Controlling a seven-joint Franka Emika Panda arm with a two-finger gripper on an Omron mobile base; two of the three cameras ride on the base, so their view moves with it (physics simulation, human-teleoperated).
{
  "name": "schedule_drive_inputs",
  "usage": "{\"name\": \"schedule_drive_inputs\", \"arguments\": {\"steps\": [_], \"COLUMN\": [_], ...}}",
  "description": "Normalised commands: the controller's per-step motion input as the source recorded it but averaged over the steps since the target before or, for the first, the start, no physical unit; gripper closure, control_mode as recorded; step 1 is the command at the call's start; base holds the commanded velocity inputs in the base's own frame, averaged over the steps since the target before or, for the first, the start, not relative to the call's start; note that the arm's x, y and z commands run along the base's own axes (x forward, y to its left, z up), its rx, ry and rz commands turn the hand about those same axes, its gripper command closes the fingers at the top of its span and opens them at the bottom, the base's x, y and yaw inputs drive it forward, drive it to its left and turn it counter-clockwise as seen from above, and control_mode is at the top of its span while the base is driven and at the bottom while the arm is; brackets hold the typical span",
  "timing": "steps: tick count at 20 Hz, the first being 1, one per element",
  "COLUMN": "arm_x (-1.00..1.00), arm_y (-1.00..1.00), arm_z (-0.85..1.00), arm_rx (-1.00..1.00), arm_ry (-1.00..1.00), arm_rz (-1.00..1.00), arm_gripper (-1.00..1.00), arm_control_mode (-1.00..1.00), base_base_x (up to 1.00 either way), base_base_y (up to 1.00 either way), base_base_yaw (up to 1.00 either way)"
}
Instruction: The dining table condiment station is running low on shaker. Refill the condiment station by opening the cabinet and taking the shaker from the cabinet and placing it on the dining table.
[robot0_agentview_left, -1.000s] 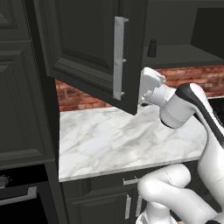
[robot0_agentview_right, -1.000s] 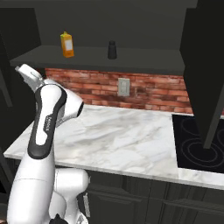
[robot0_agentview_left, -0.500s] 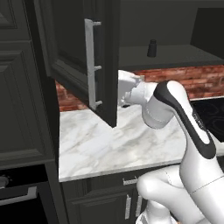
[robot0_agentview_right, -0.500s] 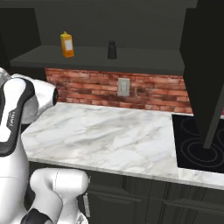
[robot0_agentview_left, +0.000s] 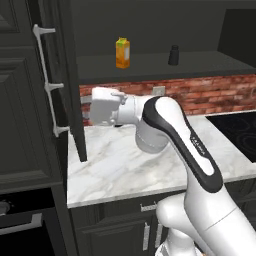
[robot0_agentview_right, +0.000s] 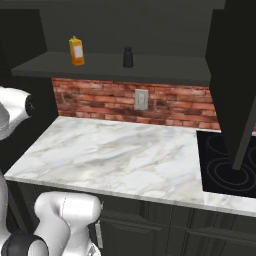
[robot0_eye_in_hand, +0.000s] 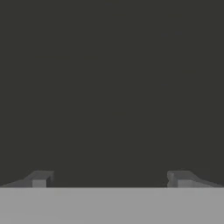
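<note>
The cabinet stands open, and its left door (robot0_agentview_left: 60, 75) with the long silver handle (robot0_agentview_left: 47, 85) is swung far out. On the shelf (robot0_agentview_left: 150, 67) stands the small black shaker (robot0_agentview_left: 173, 55) (robot0_agentview_right: 128, 57), to the right of an orange-yellow carton (robot0_agentview_left: 122, 52) (robot0_agentview_right: 76, 51). The arm's white hand (robot0_agentview_left: 105, 106) sits low against the inner side of the left door, well below and left of the shaker. In the hand view my gripper (robot0_eye_in_hand: 109, 178) is open, fingertips (robot0_eye_in_hand: 40, 178) wide apart, facing a dark flat surface with nothing between them. The dining table is out of view.
A marble counter (robot0_agentview_left: 130, 165) (robot0_agentview_right: 115, 155) backed by red brick lies under the shelf. A black cooktop (robot0_agentview_right: 225, 165) is at its right end. The cabinet's right door (robot0_agentview_right: 232, 75) hangs open over the cooktop. A tall dark cabinet and oven (robot0_agentview_left: 20, 220) stand at the left.
The left cabinet door has swung further open to the left, with the hand following behind it. The carton and the whole shelf are now uncovered in the left base view.
</note>
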Motion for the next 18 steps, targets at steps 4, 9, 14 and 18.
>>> {"name": "schedule_drive_inputs", "arguments": {"steps": [4,9,14,18], "arm_x": [0.1,-0.1,-0.57,-0.6], "arm_y": [0.3,-0.36,-1.0,-1.0], "arm_z": [-0.11,-0.07,0.0,0.0], "arm_rx": [-0.08,-0.05,-0.01,-0.09], "arm_ry": [0.05,-0.03,-0.24,-0.28], "arm_rz": [0.0,-0.01,-0.12,-0.17], "arm_gripper": [-1.0,-1.0,-1.0,-1.0], "arm_control_mode": [-1.0,-1.0,-1.0,-1.0], "base_base_x": [0.0,0.0,0.0,0.0], "base_base_y": [0.0,0.0,0.0,0.0], "base_base_yaw": [0.0,0.0,0.0,0.0]}}
